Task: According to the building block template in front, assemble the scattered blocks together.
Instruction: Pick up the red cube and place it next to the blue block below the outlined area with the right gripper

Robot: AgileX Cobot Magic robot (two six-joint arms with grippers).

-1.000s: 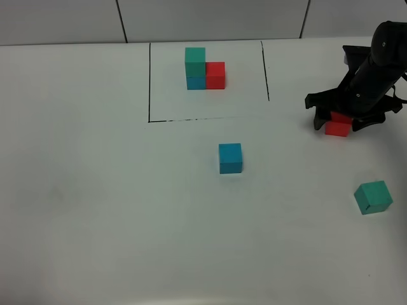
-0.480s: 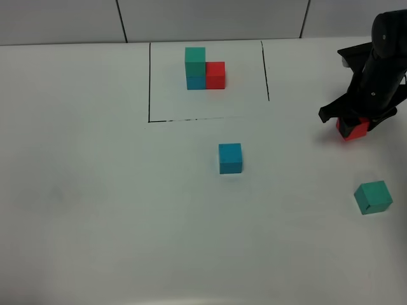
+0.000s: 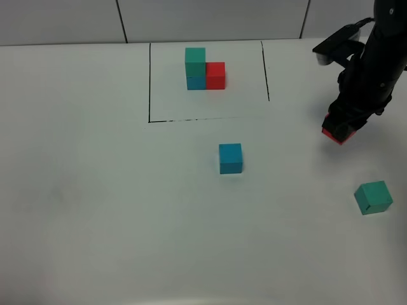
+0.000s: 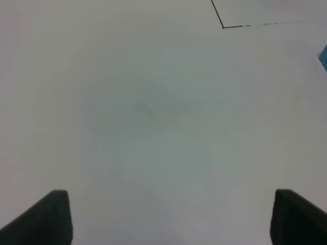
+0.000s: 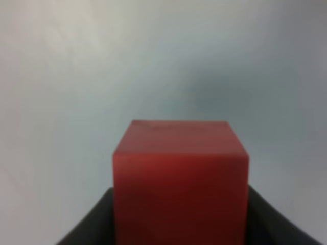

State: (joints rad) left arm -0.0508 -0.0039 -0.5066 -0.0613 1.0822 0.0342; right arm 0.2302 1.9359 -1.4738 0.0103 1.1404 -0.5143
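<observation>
The building block template (image 3: 205,68) stands at the back inside thin black lines: green on blue, red alongside. My right gripper (image 3: 340,129) is shut on the red cube (image 3: 337,135) and holds it off the table at the right; the red cube fills the right wrist view (image 5: 180,178) between the dark fingers. The blue cube (image 3: 230,157) sits mid-table, in front of the frame. The teal-green cube (image 3: 372,197) lies at the right front. My left gripper (image 4: 168,217) is open over bare table; the left arm is out of the exterior view.
The black drawn frame (image 3: 149,82) marks the template area at the back centre; its corner shows in the left wrist view (image 4: 223,26). A grey panelled wall (image 3: 210,19) runs behind the white table (image 3: 95,203).
My right gripper has closed on the red cube, turned, and lifted it slightly; the arm now stands more upright. The blue and teal-green cubes have not moved.
</observation>
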